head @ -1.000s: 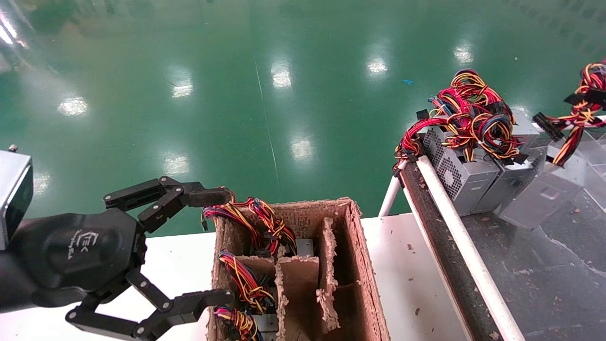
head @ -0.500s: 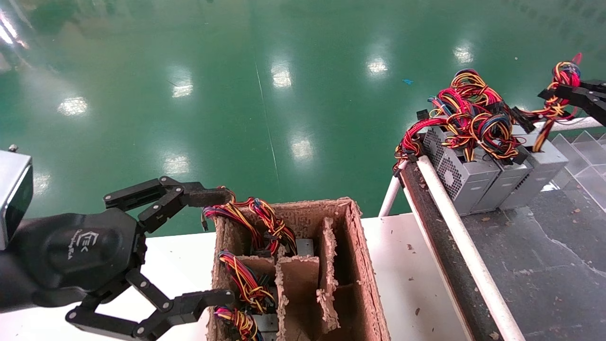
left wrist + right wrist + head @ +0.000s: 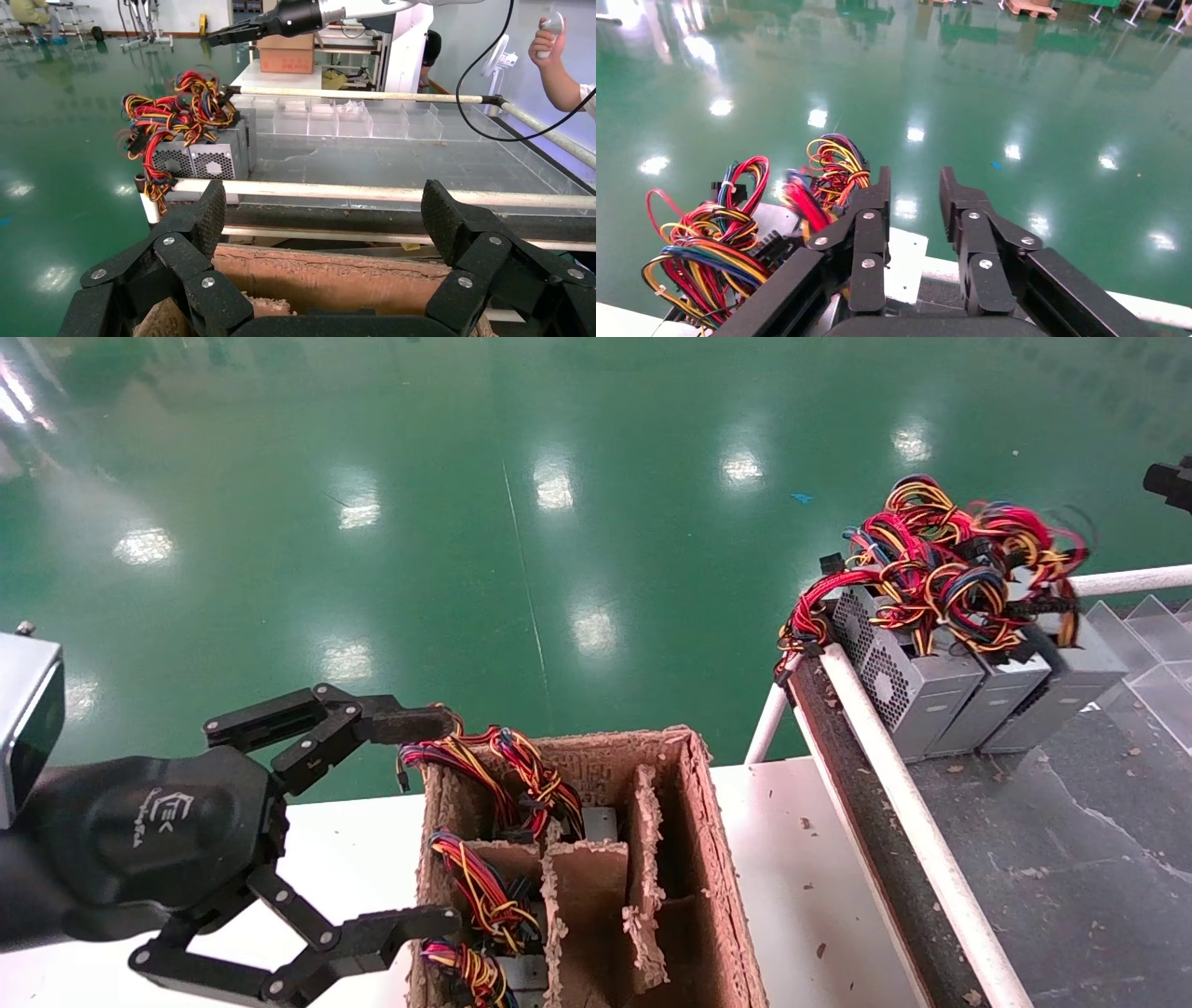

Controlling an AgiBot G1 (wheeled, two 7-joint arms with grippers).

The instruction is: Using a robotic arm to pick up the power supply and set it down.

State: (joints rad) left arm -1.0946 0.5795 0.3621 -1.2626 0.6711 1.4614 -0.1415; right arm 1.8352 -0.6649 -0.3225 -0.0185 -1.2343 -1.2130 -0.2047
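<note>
In the head view, we see our left gripper [image 3: 424,822] spread wide and empty at lower left beside the cardboard box [image 3: 708,859]; the power supply [image 3: 1062,686] stands at right. Our right gripper [image 3: 914,188], in its wrist view, is slightly parted, holding nothing.

green floor [image 3: 559,523], white table [image 3: 801,859], brown cardboard divider box [image 3: 694,859]
the box sits on the table; clear plastic bins [image 3: 351,119] line the dark conveyor bench [image 3: 1071,859] beside white rails [image 3: 894,784].
</note>
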